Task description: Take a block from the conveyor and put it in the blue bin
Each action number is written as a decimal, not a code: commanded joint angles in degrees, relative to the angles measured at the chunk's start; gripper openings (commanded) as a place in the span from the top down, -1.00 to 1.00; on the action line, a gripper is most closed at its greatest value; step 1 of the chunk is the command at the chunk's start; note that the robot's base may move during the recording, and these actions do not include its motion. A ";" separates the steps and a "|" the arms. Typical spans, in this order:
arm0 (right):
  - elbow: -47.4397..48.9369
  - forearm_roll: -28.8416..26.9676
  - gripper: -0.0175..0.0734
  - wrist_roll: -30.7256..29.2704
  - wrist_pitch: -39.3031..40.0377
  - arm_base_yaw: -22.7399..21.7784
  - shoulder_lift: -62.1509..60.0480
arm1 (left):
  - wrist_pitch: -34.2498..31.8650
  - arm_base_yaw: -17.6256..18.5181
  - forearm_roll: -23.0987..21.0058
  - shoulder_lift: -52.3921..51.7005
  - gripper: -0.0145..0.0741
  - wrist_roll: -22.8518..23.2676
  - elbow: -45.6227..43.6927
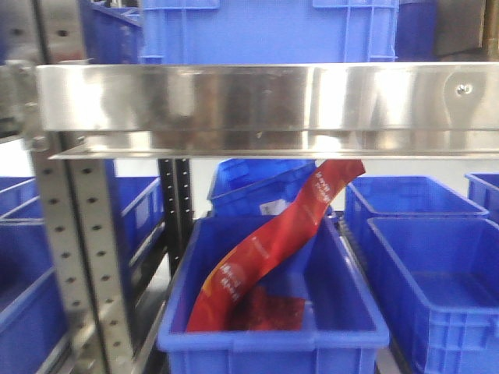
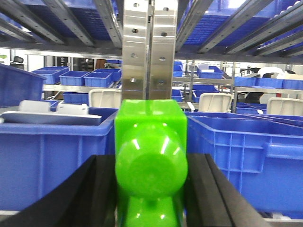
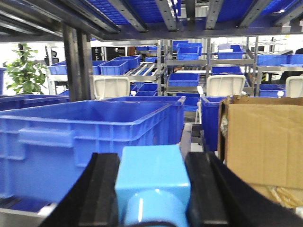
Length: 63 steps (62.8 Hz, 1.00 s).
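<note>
Left wrist view: the left fingers (image 2: 97, 189), two black pads, grasp a bright green block (image 2: 150, 142) filling the gap between them at 6 o'clock. Blue bins (image 2: 236, 156) stand behind at 3 and 9 o'clock, a steel upright (image 2: 150, 47) at 12. Right wrist view: the right fingers (image 3: 102, 189) clench a light blue block (image 3: 152, 175) at 6 o'clock, with a large blue bin (image 3: 85, 127) at 9 and a cardboard box (image 3: 262, 142) at 3. Front view: below a steel shelf rail (image 1: 257, 97), the centre blue bin (image 1: 273, 336) holds a red packet strip (image 1: 261, 253).
</note>
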State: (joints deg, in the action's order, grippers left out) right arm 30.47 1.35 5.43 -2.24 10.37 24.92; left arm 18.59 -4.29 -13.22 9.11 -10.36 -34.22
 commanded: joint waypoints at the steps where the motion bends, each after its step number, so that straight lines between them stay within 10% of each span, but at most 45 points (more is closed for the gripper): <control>1: -0.14 0.43 0.97 -0.42 1.43 0.06 -0.19 | -1.19 -0.04 -0.42 -0.13 0.92 0.37 -0.08; 63: -0.14 0.43 0.97 -0.42 1.43 0.06 -0.19 | -1.19 -0.04 -0.42 -0.13 0.92 0.37 -0.08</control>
State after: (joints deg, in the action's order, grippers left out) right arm 30.47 1.35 5.43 -2.24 10.37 24.92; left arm 18.59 -4.29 -13.22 9.11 -10.36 -34.22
